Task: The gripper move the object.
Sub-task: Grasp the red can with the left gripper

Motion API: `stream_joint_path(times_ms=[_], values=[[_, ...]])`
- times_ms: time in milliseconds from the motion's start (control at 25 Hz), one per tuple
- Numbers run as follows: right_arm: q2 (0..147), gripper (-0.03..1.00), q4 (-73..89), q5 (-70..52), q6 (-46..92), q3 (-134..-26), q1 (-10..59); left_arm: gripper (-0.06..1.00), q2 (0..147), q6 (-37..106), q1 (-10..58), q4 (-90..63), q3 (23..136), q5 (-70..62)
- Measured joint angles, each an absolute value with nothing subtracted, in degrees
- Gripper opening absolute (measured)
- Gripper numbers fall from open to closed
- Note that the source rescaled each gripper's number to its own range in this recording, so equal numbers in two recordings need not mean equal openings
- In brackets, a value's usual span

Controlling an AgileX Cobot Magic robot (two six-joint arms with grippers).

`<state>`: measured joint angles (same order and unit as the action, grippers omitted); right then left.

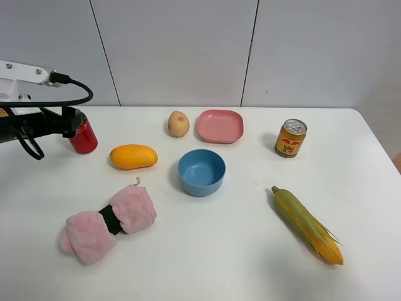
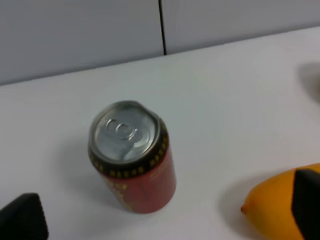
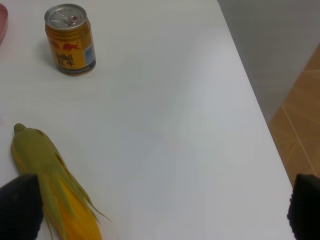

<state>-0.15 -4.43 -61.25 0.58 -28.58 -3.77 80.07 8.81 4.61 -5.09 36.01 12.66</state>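
Note:
The red can (image 1: 84,137) with a silver top stands upright at the far left of the white table (image 1: 238,251). My left gripper (image 1: 71,122) is above and short of it, jaws open and apart from the can. In the left wrist view the can (image 2: 132,157) stands ahead of the left gripper (image 2: 165,222), between its two black fingertips (image 2: 22,217), untouched. My right gripper (image 3: 160,212) is open and empty over the table's right side; it is out of the exterior high view.
A mango (image 1: 133,157) lies right of the red can. A potato (image 1: 178,123), pink dish (image 1: 220,126), blue bowl (image 1: 201,172), orange-yellow can (image 1: 291,138), corn cob (image 1: 307,224) and pink cloth (image 1: 108,222) lie around the table. The table's right edge (image 3: 260,115) is near the right gripper.

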Motion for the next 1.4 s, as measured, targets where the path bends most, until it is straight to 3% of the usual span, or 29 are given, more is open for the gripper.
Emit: stream_joint_path(times_ms=[560, 1000, 1400], values=[[-0.1, 1.0, -4.4, -61.2, 0.6, -28.6, -3.8, 1.0, 93.7, 3.4, 2.7, -2.0, 34.2, 30.4], [-0.1, 1.0, -4.4, -61.2, 0.6, -28.6, -3.8, 1.0, 101.1, 1.0, 2.7, 0.0, 34.3, 38.2], [-0.1, 1.0, -4.4, -61.2, 0.6, -28.6, -3.8, 1.0, 105.1, 0.3, -1.5, 2.5, 34.6, 44.8]])
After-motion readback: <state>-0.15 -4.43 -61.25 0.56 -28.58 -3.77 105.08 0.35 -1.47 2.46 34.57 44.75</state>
